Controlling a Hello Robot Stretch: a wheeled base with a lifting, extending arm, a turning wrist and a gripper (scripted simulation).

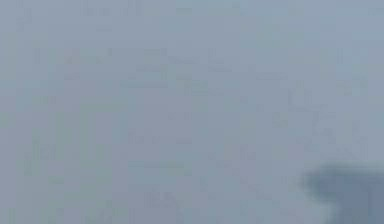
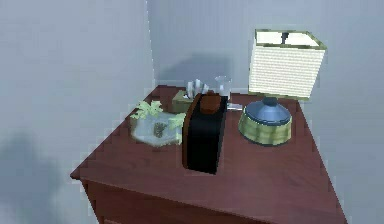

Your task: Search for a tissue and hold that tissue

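A white tissue (image 2: 207, 84) sticks up from a small olive-tan box (image 2: 182, 100) at the back of a reddish-brown wooden dresser (image 2: 262, 178) in the arm side view. The box stands near the room's corner, and a black rounded object (image 2: 205, 138) in front of it hides part of it.
On the dresser there is also a lamp with a cream shade (image 2: 287, 62) and a blue and gold base (image 2: 265, 120) at the right, and a small green plant in a pale bowl (image 2: 155, 124) at the left. Grey-blue walls meet behind the dresser. A plain grey-blue wall (image 1: 150, 100) stands close in the forward view.
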